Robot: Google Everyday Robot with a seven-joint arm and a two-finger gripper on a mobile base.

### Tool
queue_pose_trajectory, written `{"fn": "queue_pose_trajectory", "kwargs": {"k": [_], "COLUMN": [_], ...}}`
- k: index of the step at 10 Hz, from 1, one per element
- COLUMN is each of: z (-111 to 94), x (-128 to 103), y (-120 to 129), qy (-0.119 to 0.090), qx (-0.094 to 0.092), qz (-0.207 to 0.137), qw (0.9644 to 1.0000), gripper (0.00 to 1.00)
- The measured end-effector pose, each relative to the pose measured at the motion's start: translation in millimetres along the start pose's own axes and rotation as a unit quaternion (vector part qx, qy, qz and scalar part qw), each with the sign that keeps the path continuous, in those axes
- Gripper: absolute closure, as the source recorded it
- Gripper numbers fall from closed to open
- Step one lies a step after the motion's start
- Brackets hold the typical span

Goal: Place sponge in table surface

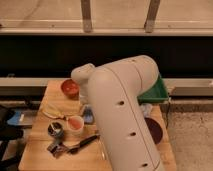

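a big white arm (125, 115) fills the middle of the view and reaches down over the wooden counter (37, 150). its rounded wrist end sits above the counter's middle, just right of a red bowl (70, 88). the pincer is hidden behind that wrist and forearm, low over the counter by the sponge (88, 114). its jaws stand spread wide. whether they touch anything i cannot tell.

the sponge lies flat on the counter, blue, its right part covered by the arm. it is just up and right of a pink cup (75, 124) and near that cup's rim. a banana (52, 113) lies left of the cup. a dark round can (55, 130) stands just below the banana. a black-handled tool (82, 145) lies slantwise near the front edge, below the cup.

a green bin (156, 92) shows behind the arm at the counter's right rear corner. a dark round disc (154, 131) rests on the right side, partly hidden. a light-blue thing (15, 118) sits off the left edge.
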Motion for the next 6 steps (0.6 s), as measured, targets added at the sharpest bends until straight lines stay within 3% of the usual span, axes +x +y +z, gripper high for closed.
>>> {"fn": "queue_pose_trajectory", "kwargs": {"k": [3, 6], "z": [17, 24], "x": [2, 1], "y": [-1, 5], "qy": [0.028, 0.037], "qx": [-0.032, -0.04], "qz": [0.016, 0.016], "qw": [0.999, 0.9984], "gripper": [0.27, 0.55]}}
